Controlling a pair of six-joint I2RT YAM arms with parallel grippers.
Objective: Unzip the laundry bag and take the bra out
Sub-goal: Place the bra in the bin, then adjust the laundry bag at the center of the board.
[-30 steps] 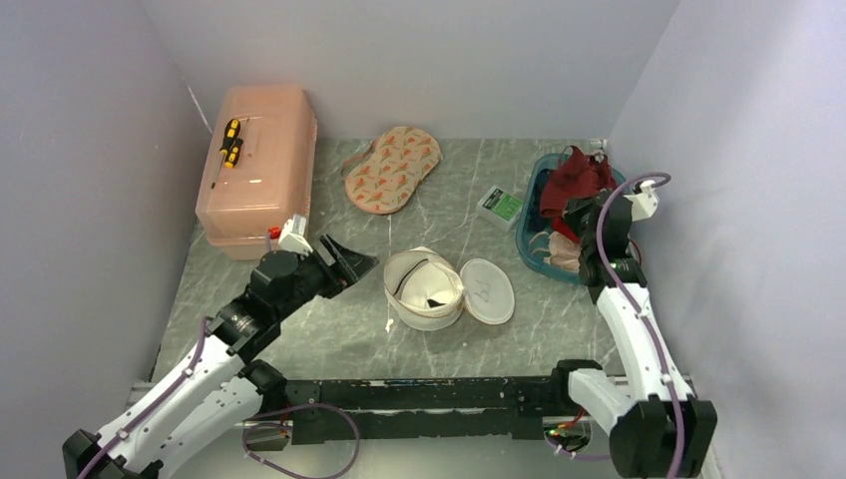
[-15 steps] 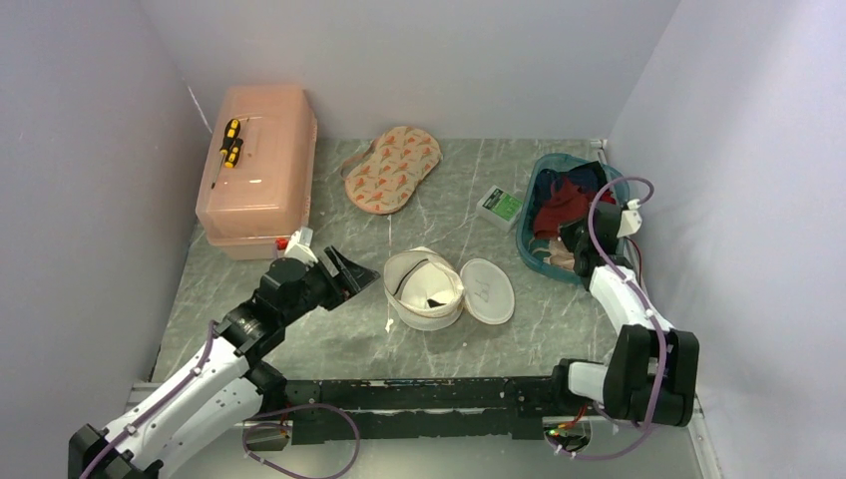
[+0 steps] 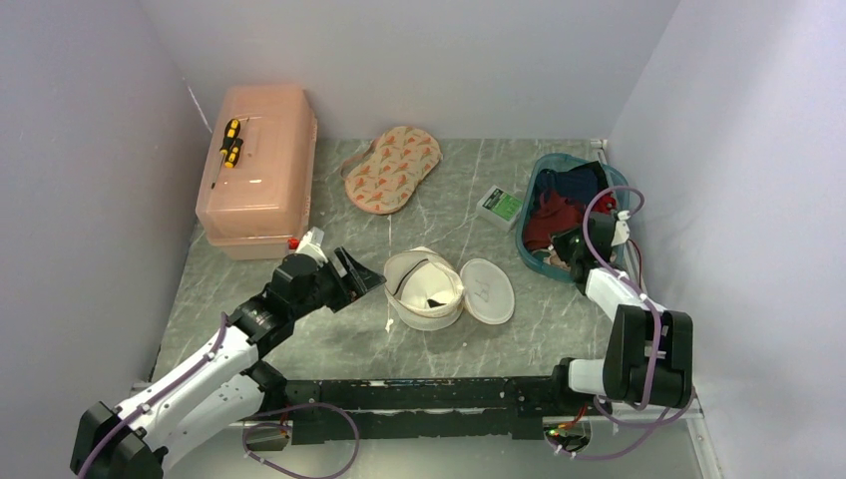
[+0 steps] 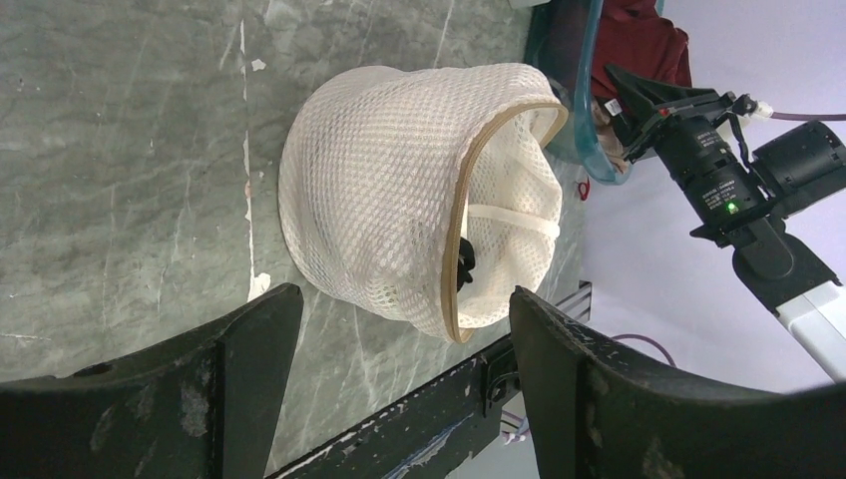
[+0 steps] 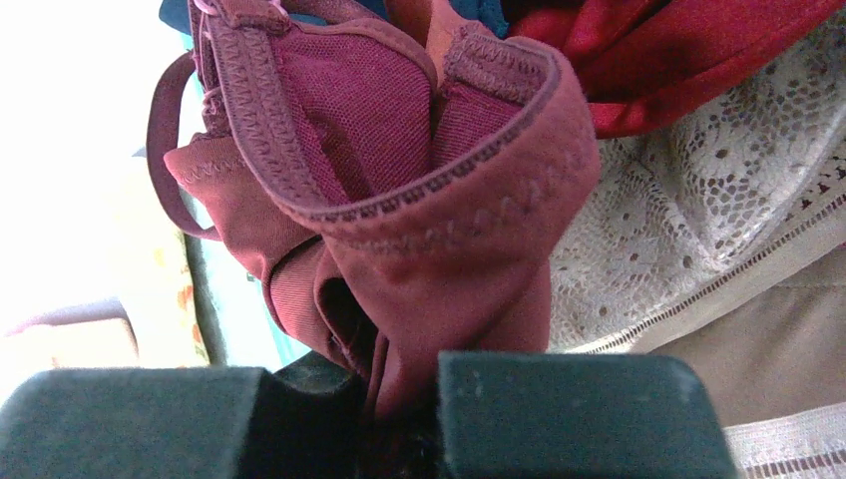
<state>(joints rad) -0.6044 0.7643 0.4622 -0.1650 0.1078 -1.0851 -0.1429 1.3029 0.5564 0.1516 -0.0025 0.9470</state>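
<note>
The white mesh laundry bag stands unzipped mid-table, its round lid folded flat to the right. In the left wrist view the laundry bag shows its cream rim and a small dark thing inside. My left gripper hovers open just left of it, and in its own view the left gripper has both fingers apart from the mesh. My right gripper is low in the teal basket. In its wrist view, the right gripper is shut on the dark maroon bra.
Brighter red cloth and white lace lie in the basket under the bra. A pink box with a yellow screwdriver stands back left. A beige patterned piece and a small green-white packet lie behind the bag.
My right arm has come down, lowering the held bra into the basket. My left gripper has sunk a little.
</note>
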